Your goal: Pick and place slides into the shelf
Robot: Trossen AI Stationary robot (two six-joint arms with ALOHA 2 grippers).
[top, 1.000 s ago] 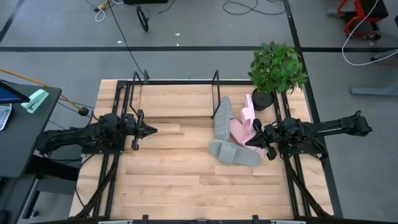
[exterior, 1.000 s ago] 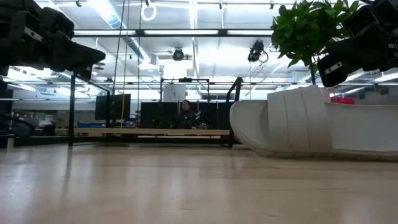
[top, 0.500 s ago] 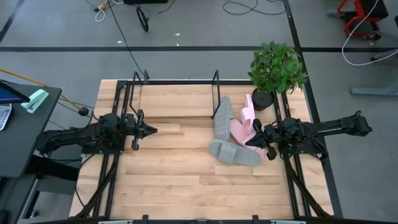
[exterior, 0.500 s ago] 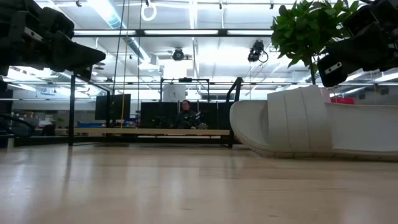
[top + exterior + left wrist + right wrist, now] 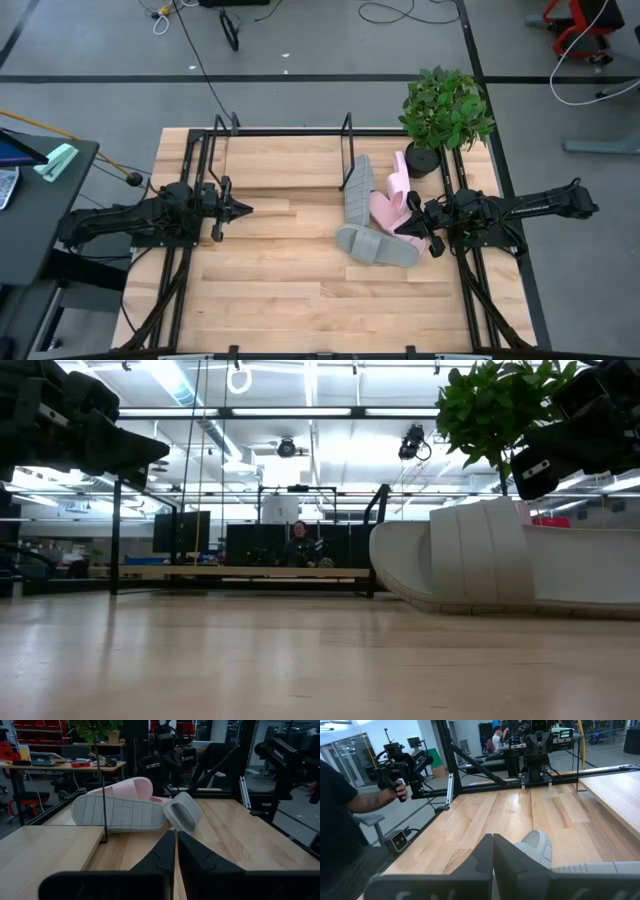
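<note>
Four slides lie together at the table's right. One grey slide (image 5: 357, 186) stands on its edge and leans on the right upright of the black wire shelf (image 5: 285, 131), with its sole (image 5: 120, 812) facing left. The other grey slide (image 5: 377, 246) lies on the table nearer the front. Two pale pink slides (image 5: 385, 206) lie to the right of the standing grey one. My right gripper (image 5: 403, 226) is shut and hovers level over the pink and grey slides. My left gripper (image 5: 245, 210) is shut, level at the table's left, far from the slides.
A potted plant (image 5: 445, 108) stands at the far right corner, next to the slides. Black arm-mount rails (image 5: 190, 270) run along both sides of the table. In the right wrist view, a person's arm (image 5: 395, 790) shows beyond the table's left side. Bare wood (image 5: 290, 280) spans the middle and front.
</note>
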